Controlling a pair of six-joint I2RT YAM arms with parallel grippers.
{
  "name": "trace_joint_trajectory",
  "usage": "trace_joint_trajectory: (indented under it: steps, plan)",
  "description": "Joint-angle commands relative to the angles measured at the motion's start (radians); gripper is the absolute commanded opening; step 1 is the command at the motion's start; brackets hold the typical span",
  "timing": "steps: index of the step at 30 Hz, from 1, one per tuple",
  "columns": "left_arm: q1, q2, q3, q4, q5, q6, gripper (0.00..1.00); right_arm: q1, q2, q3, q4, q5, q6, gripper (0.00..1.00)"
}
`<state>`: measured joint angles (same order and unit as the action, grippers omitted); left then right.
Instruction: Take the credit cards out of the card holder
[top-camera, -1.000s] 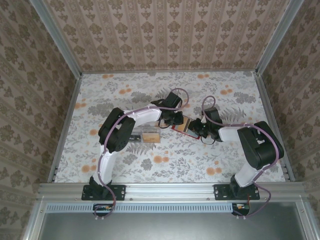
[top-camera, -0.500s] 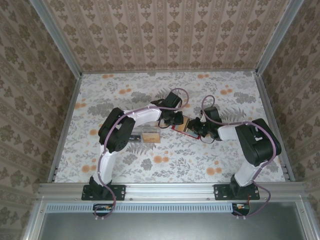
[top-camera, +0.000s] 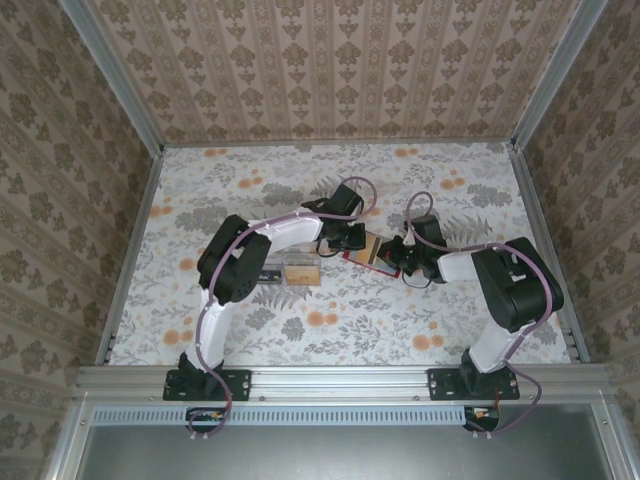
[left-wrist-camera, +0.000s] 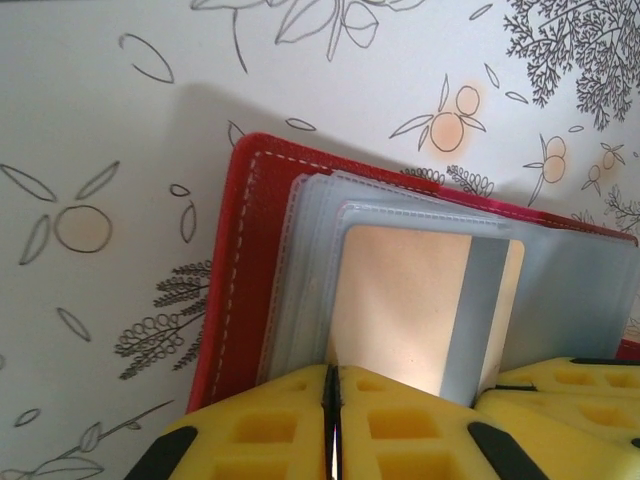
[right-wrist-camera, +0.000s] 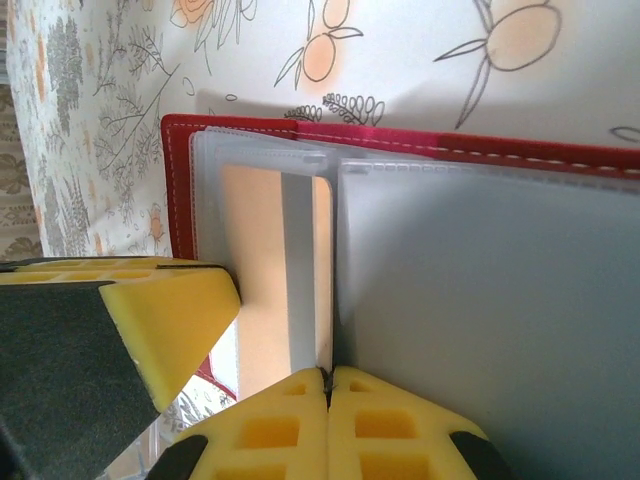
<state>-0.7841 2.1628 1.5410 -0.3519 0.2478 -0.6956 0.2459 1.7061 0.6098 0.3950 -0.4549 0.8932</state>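
Top view: card holder (top-camera: 358, 257) lies open mid-table (top-camera: 250, 190), both arms crowded over it. The left gripper (top-camera: 350, 243) is on its far-left side and the right gripper (top-camera: 393, 256) on its right. Small flat pieces (top-camera: 300, 272) sit just left of the holder, poss. cards already out, too small to tell

Left wrist: red cover (left-wrist-camera: 240, 280) is flat on the cloth, clear sleeve (left-wrist-camera: 310, 260) fanned over it. A tan credit card (left-wrist-camera: 400, 300) w/ grey stripe sits inside the sleeve. Left gripper (left-wrist-camera: 332, 385) has its yellow pads (left-wrist-camera: 400, 420) clenched together, nipping the sleeve's near edge right by the card's corner. Can't tell if the card itself is in the pinch

Right wrist: same card (right-wrist-camera: 265, 260) is seen from the other side, cover edge (right-wrist-camera: 178, 180) beyond it. Right gripper (right-wrist-camera: 328, 385) is squeezed tight, pads (right-wrist-camera: 390, 420) meeting on the sleeve seam next to the card

Handling, as a judgement: the card looks light, thin, stiff and slick, and prob. snug in soft, floppy plastic. Best hold is the exposed short edge at the pocket mouth, w/ the other arm pinning the sleeve, else the whole light holder drags along
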Motion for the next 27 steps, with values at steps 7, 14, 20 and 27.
trace_joint_trajectory:
  steps: [7, 14, 20, 27]
  plan:
    - [0.014, 0.04, 0.005, -0.1, -0.03, -0.009, 0.11, -0.053, -0.032, -0.068, -0.017, -0.002, -0.015, 0.0]
    - [0.011, 0.038, 0.01, -0.102, -0.029, -0.007, 0.11, -0.055, -0.031, -0.061, -0.018, -0.018, -0.025, 0.05]
    - [0.005, 0.035, 0.016, -0.104, -0.026, -0.004, 0.11, -0.054, -0.031, -0.055, -0.004, -0.038, -0.02, 0.16]
    - [0.004, 0.026, 0.026, -0.114, -0.033, 0.002, 0.12, -0.053, -0.037, -0.05, 0.004, -0.054, -0.018, 0.15]
